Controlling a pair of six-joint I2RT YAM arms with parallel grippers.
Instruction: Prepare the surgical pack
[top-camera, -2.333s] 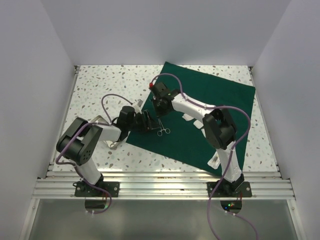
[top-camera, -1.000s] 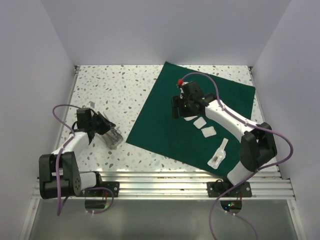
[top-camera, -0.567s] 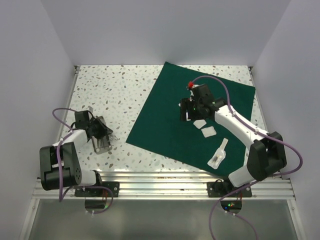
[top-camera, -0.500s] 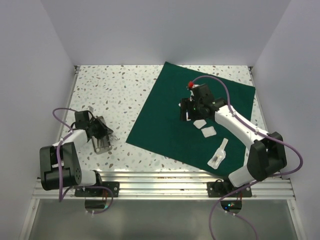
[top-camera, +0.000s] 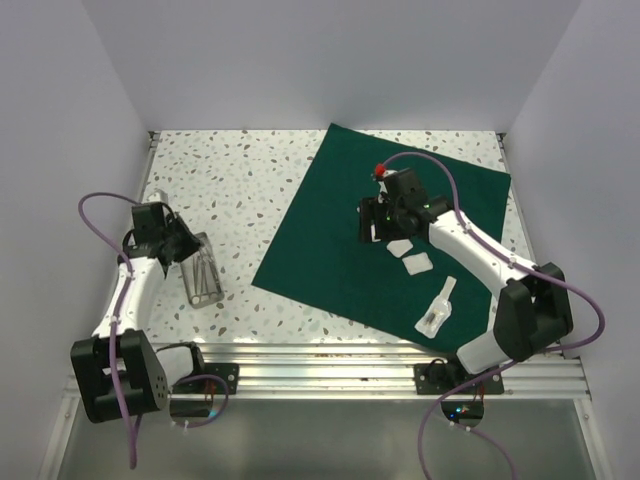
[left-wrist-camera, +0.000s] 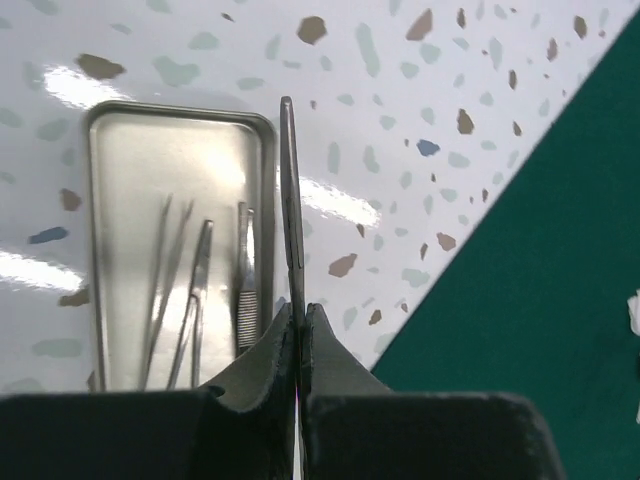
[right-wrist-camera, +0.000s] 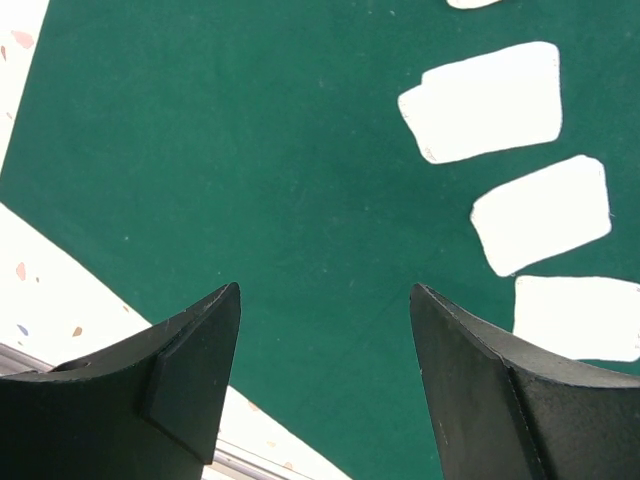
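The dark green drape (top-camera: 320, 250) of the surgical pack lies spread flat on the speckled table. To its left stands a small steel tray (top-camera: 203, 290) with several slim instruments (left-wrist-camera: 190, 300) inside. My left gripper (top-camera: 180, 243) hovers over the tray (left-wrist-camera: 150, 170), shut on a thin steel instrument (left-wrist-camera: 290, 200) seen edge on, running along the tray's right rim. My right gripper (top-camera: 375, 222) hangs open over the drape (right-wrist-camera: 250, 130), nothing between its fingers (right-wrist-camera: 325, 288). White gauze pads (right-wrist-camera: 485, 100) (top-camera: 417, 264) lie just to its right.
A clear plastic packet (top-camera: 436, 308) lies on the drape near its front right corner. White walls close in the table on three sides, and an aluminium rail (top-camera: 320, 375) runs along the near edge. The drape's edge (left-wrist-camera: 560, 280) lies right of the tray.
The left arm has carried the steel instrument from the drape's left edge to above the tray. The right gripper moved right to beside the gauze pads, then stayed still.
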